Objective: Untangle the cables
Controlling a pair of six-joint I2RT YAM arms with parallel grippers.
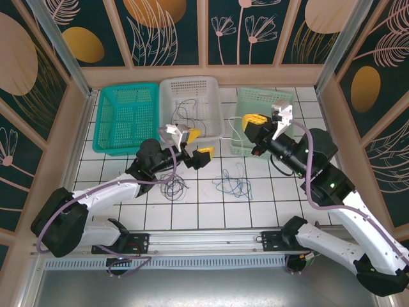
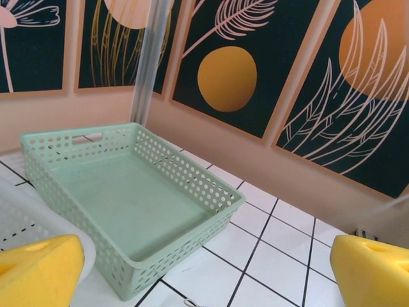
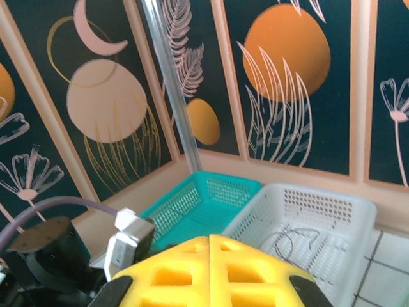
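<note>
loosely, hair-thin cables (image 1: 233,187) curl on the glossy tiled table (image 1: 211,211).

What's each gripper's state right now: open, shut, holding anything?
Left gripper: open wide, holding nothing.
Right gripper: closed tight, holding a thin white cable.

teal basket (image 1: 126,121), white basket (image 1: 192,82), mint basket (image 1: 255,91), blue cable (image 1: 235,187), dark cable (image 1: 172,187)
</note>
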